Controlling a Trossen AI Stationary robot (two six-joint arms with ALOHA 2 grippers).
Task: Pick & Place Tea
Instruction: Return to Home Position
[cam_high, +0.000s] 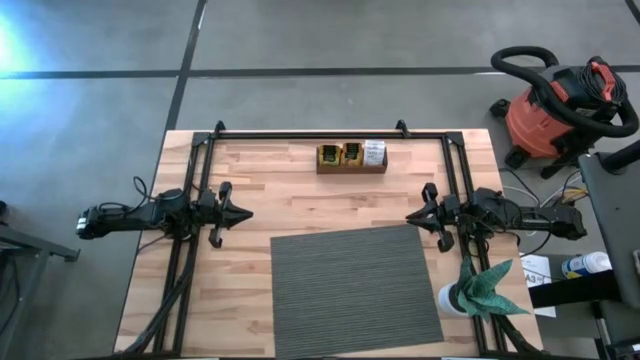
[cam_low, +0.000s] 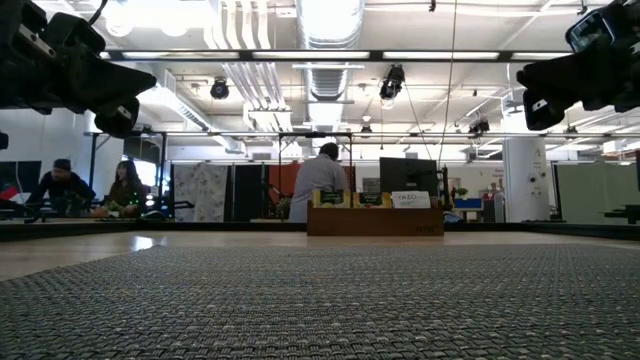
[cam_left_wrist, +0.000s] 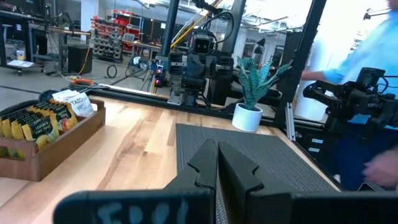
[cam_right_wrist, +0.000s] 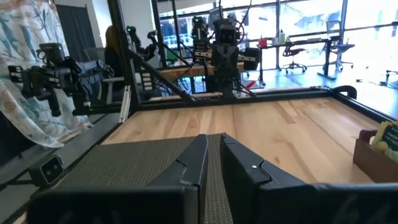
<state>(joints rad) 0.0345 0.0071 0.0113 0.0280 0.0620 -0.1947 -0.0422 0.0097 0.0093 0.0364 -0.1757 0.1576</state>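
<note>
Tea (cam_high: 341, 154): stacked in tray (cam_high: 352, 170), upper centre; left gripper (cam_high: 244, 213) and right gripper (cam_high: 412, 216) mid-frame, jaws closed, empty; risk: low homing sweep could snag mat (cam_high: 350, 290)

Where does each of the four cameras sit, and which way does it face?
High view: above the table, facing straight down; left tool and right tool flank the grey mat.
Low view: at table-top height, facing across the mat to the wooden tray; both arms in upper corners.
Left wrist view: on the left arm, facing the right arm; own fingers in front.
Right wrist view: on the right arm, facing the left arm; own fingers in front.
Shared: the tray shows in all four.
</note>
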